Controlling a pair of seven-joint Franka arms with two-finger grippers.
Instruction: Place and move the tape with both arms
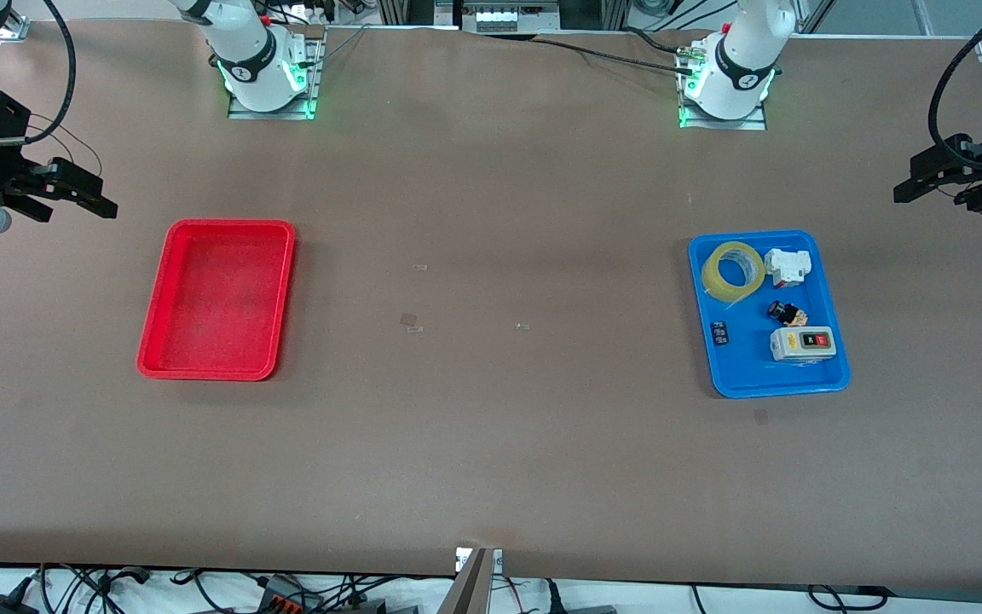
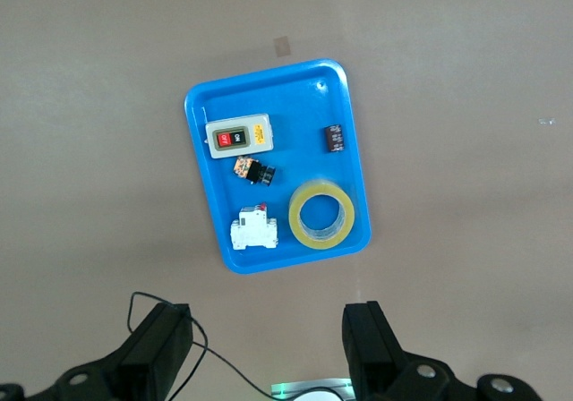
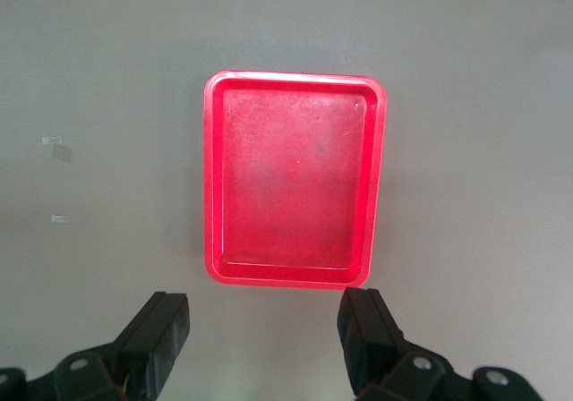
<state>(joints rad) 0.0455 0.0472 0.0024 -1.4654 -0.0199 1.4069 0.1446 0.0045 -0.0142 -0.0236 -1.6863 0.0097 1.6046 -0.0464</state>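
The tape (image 1: 732,270), a yellowish translucent ring, lies in the blue tray (image 1: 832,375) at the corner nearest the robots' bases; it also shows in the left wrist view (image 2: 322,216). My left gripper (image 1: 934,186) hangs open and empty high over the table's edge at the left arm's end; in its wrist view (image 2: 269,338) the jaws stand wide apart over bare table. My right gripper (image 1: 73,198) hangs open and empty high over the right arm's end of the table, short of the red tray (image 1: 158,362); in its wrist view (image 3: 264,334) the jaws are wide apart.
In the blue tray with the tape lie a white boxy breaker (image 1: 787,265), a small black and orange part (image 1: 788,314), a grey switch box (image 1: 802,344) and a small black part (image 1: 719,333). The red tray (image 3: 212,150) holds nothing. Bits of tape stick to the table's middle (image 1: 410,322).
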